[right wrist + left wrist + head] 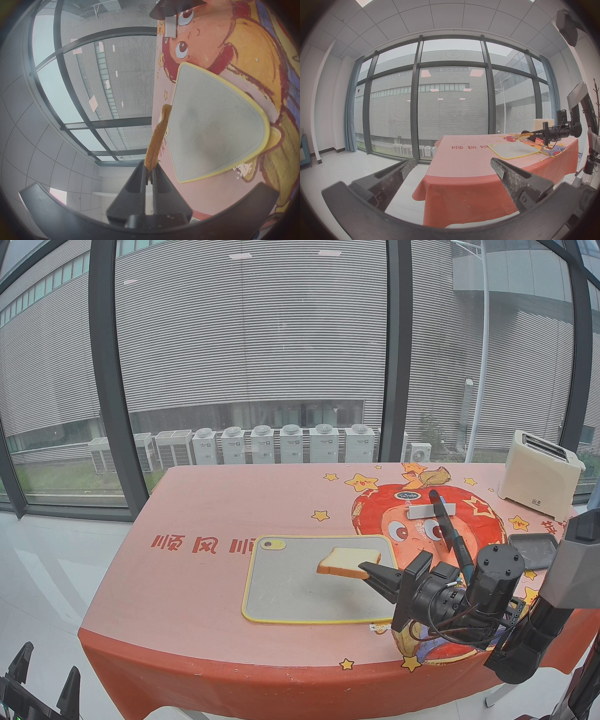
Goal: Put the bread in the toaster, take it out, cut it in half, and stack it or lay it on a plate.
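One bread slice (pixel 348 562) hangs over the cutting board (pixel 294 596), pinched by the right hand (pixel 150 167); left hand (pixel 452 163) spread empty.

The right arm (pixel 565 590) hides a corner of the dark tray (pixel 531 550) and the handle end of the knife (pixel 445 521), the right gripper (pixel 369 571) covers one edge of the bread (pixel 347 561), and the head view's bottom edge crops the left gripper (pixel 49 660).

Large red characters (pixel 201 544) ran along the tablecloth (pixel 206 502) beside the cutting board (pixel 287 590). A small dark mark (pixel 536 501) stood low on the toaster (pixel 540 471). An oval label (pixel 407 495) on the cartoon apple (pixel 375 518) was too small to read.
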